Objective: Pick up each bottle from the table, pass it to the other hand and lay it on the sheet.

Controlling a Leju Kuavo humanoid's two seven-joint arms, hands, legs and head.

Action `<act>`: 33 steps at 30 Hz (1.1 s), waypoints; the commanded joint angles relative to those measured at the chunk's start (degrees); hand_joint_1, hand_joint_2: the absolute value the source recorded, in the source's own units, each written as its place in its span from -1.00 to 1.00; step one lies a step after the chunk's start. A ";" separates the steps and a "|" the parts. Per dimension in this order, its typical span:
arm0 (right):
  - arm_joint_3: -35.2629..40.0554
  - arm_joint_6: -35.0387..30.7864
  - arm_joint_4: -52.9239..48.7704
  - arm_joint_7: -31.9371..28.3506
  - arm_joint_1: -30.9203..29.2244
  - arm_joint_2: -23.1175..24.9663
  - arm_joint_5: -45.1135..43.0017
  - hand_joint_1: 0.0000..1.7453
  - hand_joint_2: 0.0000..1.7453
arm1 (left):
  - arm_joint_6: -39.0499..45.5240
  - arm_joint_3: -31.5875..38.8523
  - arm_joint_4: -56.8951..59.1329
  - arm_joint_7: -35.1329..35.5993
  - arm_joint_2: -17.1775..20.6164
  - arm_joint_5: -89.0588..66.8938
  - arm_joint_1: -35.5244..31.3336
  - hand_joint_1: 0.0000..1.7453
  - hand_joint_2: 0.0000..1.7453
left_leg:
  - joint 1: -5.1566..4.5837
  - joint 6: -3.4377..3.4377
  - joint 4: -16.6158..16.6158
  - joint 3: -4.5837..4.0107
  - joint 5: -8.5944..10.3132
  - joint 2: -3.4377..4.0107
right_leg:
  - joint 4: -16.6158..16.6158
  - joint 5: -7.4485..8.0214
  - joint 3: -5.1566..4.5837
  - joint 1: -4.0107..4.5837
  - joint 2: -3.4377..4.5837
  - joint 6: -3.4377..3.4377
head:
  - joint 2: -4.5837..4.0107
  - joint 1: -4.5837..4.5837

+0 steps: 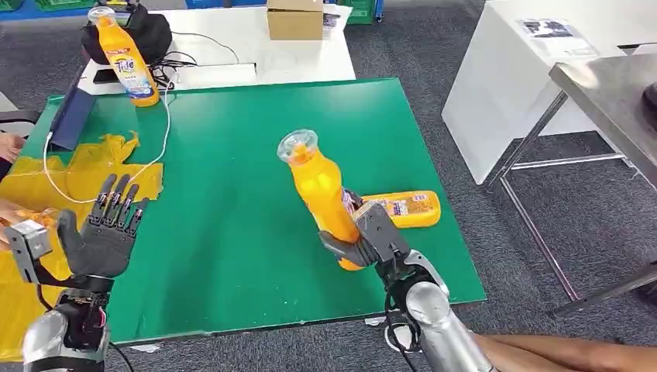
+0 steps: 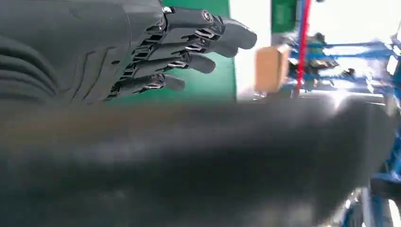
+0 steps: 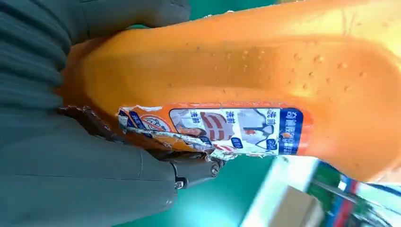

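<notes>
1. A green table (image 1: 232, 232) stands on grey carpet, with a white table (image 1: 232, 39) behind it carrying a cardboard box (image 1: 294, 19); a yellow sheet (image 1: 46, 186) lies over the green table's left side.
2. The right hand (image 1: 364, 236) grips the lower body of an orange bottle (image 1: 318, 186), held tilted above the table near its right edge, cap end leaning slightly left. The right wrist view shows its torn label (image 3: 213, 130) against the fingers.
3. The left hand (image 1: 108, 225) hovers near the sheet, holding nothing, fingers spread and upright.
4. A second bottle (image 1: 403, 208) lies on its side just behind the right hand; a third bottle (image 1: 128, 58) stands at the far left.
5. Judged step: the pick-up is done and the hand-over is due. The next move calls for bringing the hands together so the left can close on the free upper body.
</notes>
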 commanded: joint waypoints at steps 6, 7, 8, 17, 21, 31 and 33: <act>16.00 -0.37 11.05 2.52 -5.04 8.07 -1.97 1.00 1.00 | 3.54 -23.20 -8.42 -2.06 -4.17 -3.98 -0.38 -1.00 1.00 | -0.11 0.28 -0.12 0.14 -0.03 -0.05 | -0.06 -0.04 0.14 -0.06 -0.09 -0.07 | 0.00 0.02; 16.18 -0.45 11.59 2.49 -5.15 8.20 -2.10 1.00 1.00 | 3.50 -23.47 -8.50 -2.07 -4.21 -4.07 -0.45 -1.00 1.00 | -0.06 0.18 -0.06 0.06 -0.03 -0.04 | -0.04 -0.02 0.06 -0.02 -0.05 -0.05 | 0.00 0.00; 16.18 -0.45 11.59 2.49 -5.15 8.20 -2.10 1.00 1.00 | 3.50 -23.47 -8.50 -2.07 -4.21 -4.07 -0.45 -1.00 1.00 | -0.10 0.26 -0.13 0.15 -0.02 -0.03 | -0.06 -0.03 0.13 -0.05 -0.07 -0.08 | 0.00 0.00; 17.15 0.33 12.93 3.17 -6.27 8.46 -2.84 1.00 1.00 | 2.91 -24.93 -8.74 -3.63 -4.03 -6.27 -0.74 -1.00 1.00 | -0.07 0.20 -0.07 -0.04 0.00 -0.10 | -0.04 -0.01 -0.04 -0.05 -0.08 -0.02 | 0.00 0.00; 20.00 1.60 17.00 3.73 -10.24 9.23 -3.71 1.00 1.00 | 3.19 -28.85 -9.16 -5.31 -3.93 -10.44 -1.49 -1.00 1.00 | -0.07 0.20 -0.04 -0.07 0.00 -0.09 | 0.00 -0.01 -0.07 -0.05 -0.05 -0.03 | 0.00 0.00; 23.04 2.33 16.38 4.24 -11.38 8.71 -4.78 1.00 1.00 | 3.51 -33.55 -8.53 -8.07 -1.38 -16.94 -2.33 -0.74 1.00 | -0.08 0.20 -0.07 -0.03 -0.01 -0.14 | -0.03 -0.03 -0.03 -0.05 -0.09 -0.02 | 0.00 0.00; 23.39 2.30 16.36 4.33 -11.48 8.50 -4.80 1.00 1.00 | 3.38 -33.61 -7.98 -8.29 -1.16 -16.96 -2.50 1.00 1.00 | -0.08 0.18 -0.07 -0.04 0.00 -0.12 | -0.02 -0.02 -0.04 -0.05 -0.06 -0.02 | 0.00 0.00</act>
